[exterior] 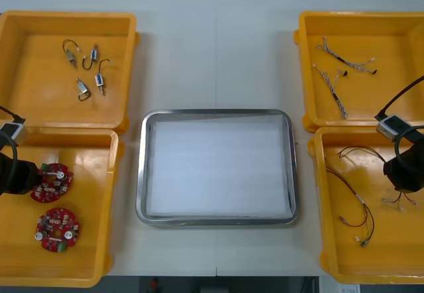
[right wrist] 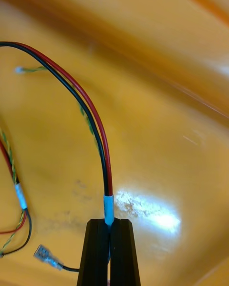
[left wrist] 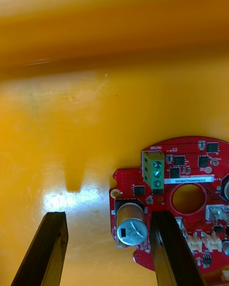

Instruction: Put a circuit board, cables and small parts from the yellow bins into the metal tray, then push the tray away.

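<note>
In the near right yellow bin [exterior: 331, 253], my right gripper [exterior: 403, 174] is low among the cables. Its fingers [right wrist: 98, 252] are shut on a red and black cable [right wrist: 98, 133] at its pale sleeve, close above the bin floor. My left gripper [exterior: 16, 174] is low in the near left yellow bin [exterior: 99, 240], beside the upper of two round red circuit boards [exterior: 53, 181]. It is open [left wrist: 109, 217]; one finger [left wrist: 171, 248] overlaps the board's [left wrist: 191, 198] edge, and the silver cylinder on the board stands just inside that finger. The metal tray [exterior: 216, 116], white inside, holds nothing.
The second board [exterior: 57, 229] lies nearer me in the same bin. The far left bin [exterior: 126, 54] holds several small metal parts [exterior: 85, 71]. Twisted cables [exterior: 334, 74] lie in the far right bin [exterior: 305, 61]. More thin cables [right wrist: 16, 190] lie by the right gripper's fingers.
</note>
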